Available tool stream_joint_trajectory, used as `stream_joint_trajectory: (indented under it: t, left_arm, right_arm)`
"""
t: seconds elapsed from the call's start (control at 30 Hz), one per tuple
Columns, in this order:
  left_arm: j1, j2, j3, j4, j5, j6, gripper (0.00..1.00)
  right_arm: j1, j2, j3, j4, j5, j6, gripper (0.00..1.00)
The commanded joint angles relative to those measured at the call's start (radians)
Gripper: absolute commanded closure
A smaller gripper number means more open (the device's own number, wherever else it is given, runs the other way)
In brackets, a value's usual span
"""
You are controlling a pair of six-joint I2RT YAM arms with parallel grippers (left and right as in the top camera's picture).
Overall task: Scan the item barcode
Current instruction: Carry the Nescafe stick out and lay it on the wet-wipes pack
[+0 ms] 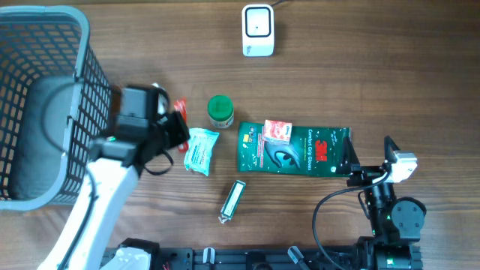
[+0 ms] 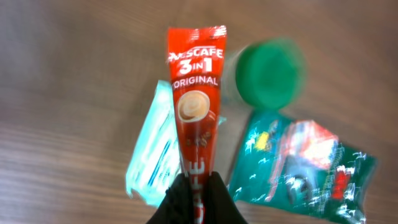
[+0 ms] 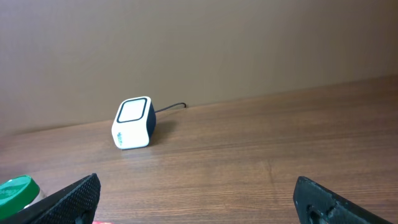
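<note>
The wooden table point(image 1: 390, 67) fills the overhead view, and the grey wire basket point(image 1: 45, 45) takes its far left corner, cut by the frame's edge; its inside shows only as dark grey shadow. Just beside the basket's right wall reaches the white left arm, whose left gripper point(image 2: 199, 186) is clamped tight on the lower end of a red Nescafe 3-in-1 sachet point(image 2: 196, 106), lifted above the tabletop (printed face toward the wrist camera). The right gripper point(image 3: 196, 186) sits near the table's right front, its jaws spread wide with nothing between them. At mid-table lies a green 3M pouch point(image 1: 300, 150), a small red-and-white packet point(image 1: 277, 131) resting on its upper left part. The white scanner point(image 1: 257, 30) stands alone at the back edge, with bare wood on all sides. A pale teal packet point(image 1: 201, 148), a green-lidded jar point(image 1: 220, 110) and a slim stick pack point(image 1: 235, 199) lie between arm and pouch.
</note>
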Motion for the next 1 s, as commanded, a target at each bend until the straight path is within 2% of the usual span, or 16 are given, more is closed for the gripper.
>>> stream_joint_trajectory:
  t: [0.0,0.1,0.17,0.2,0.27,0.3,0.33,0.97]
  left_arm:
    - [-0.076,0.087,-0.154,0.172,-0.027,-0.276,0.96]
    - [-0.138,0.174,-0.217,0.323,-0.028,-0.368,0.96]
    - [-0.164,0.226,-0.226,0.369,-0.032,-0.392,0.96]
    - [-0.182,0.284,-0.226,0.404,-0.032,-0.393,0.9]
    - [-0.187,0.319,-0.226,0.417,-0.032,-0.393,0.49]
    - [-0.187,0.332,-0.226,0.418,-0.032,-0.393,0.14]
    - [-0.187,0.342,-0.226,0.42,-0.032,-0.393,0.0]
    - [-0.187,0.346,-0.233,0.406,-0.077,-0.388,0.0]
  right_arm:
    - [0.002,-0.005,-0.001,0.003,0.013,0.012,0.0]
    - [0.002,-0.005,-0.001,0.003,0.013,0.012,0.0]
    - [0.002,-0.005,-0.001,0.003,0.013,0.012,0.0]
    - [0.002,-0.005,-0.001,0.003,0.013,0.012,0.0]
    - [0.002,-0.005,-0.001,0.003,0.013,0.012,0.0]
    - [0.002,-0.005,-0.001,0.003,0.013,0.012,0.0]
    - [0.002,-0.005,-0.001,0.003,0.013,0.012,0.0]
    - [0.002,-0.005,-0.001,0.003,0.013,0.012,0.0]
